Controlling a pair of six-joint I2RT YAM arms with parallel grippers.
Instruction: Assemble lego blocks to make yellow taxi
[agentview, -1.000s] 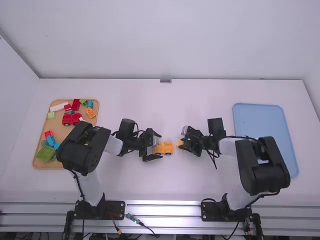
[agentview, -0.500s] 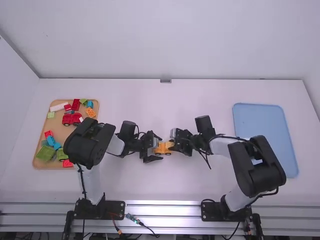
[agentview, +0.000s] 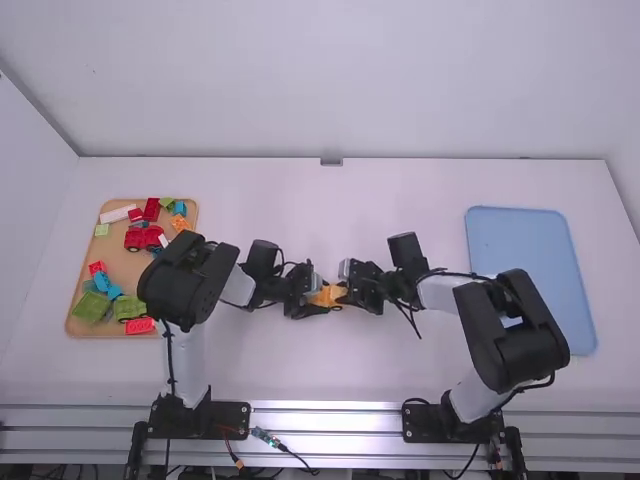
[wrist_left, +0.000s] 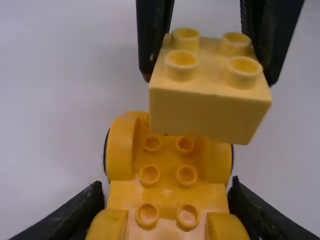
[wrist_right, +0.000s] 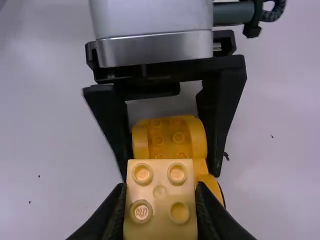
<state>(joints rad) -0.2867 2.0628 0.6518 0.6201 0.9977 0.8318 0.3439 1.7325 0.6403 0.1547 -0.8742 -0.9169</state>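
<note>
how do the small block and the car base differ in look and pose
The block is paler and boxy; the base is deeper yellow with rounded sides. The right gripper holds the block higher, the left gripper grips the base beneath. Both have round studs.

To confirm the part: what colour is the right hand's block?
The block is pale yellow, clearest in the left wrist view.

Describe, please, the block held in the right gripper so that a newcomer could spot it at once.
Find the white table, then look between the two arms. The block sits in the jaws of the right gripper. Unlike the deeper yellow, wheeled base close by, it is pale, boxy and wheelless, showing four studs.
</note>
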